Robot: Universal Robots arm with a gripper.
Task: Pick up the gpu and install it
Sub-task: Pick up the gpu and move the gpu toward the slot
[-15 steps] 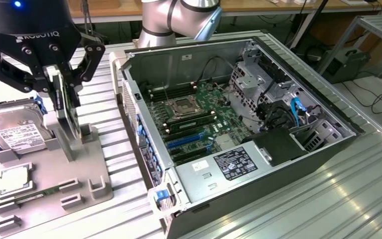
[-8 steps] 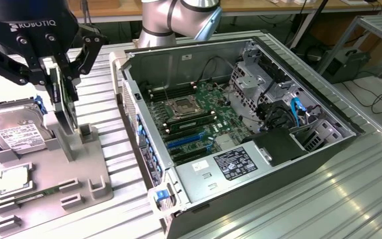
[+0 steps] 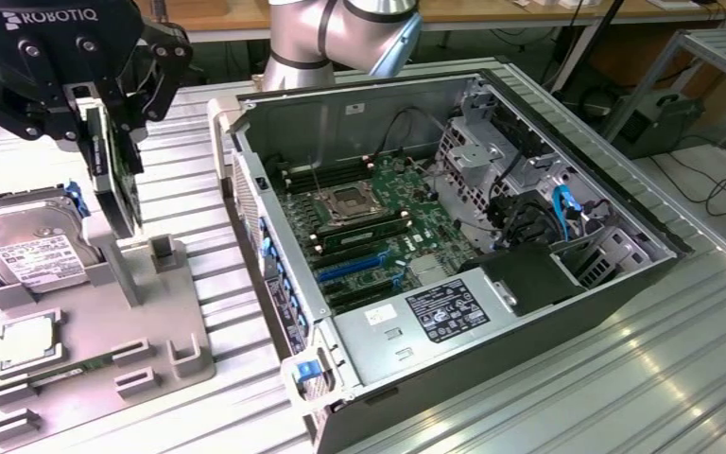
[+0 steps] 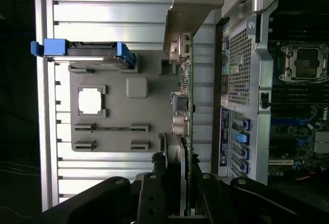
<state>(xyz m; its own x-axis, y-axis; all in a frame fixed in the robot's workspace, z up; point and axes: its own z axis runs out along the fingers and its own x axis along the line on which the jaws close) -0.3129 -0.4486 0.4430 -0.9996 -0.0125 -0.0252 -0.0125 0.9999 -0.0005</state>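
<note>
We see the gripper at the far part of the exterior view's left, hanging over the grey fixture tray that lies on the ribbed metal bench. Its fingers pinch the gpu from both faces. The card hangs upright and edge-on below them, with its black fan side towards the exterior view's left. Its lower edge is well above the tray, clear of its upright holder.

In the wrist view the gripper clamps the same gpu, whose thin green edge and silver end bracket run away from the camera over the fixture tray.

On the tray, at the exterior view's left, the silver hard drive with its white label sits in a blue carrier. Nearer to us a square chip lies in its pocket.

To the exterior view's right of the tray stands the open computer case, well apart from the gpu. The green motherboard shows inside it.
</note>
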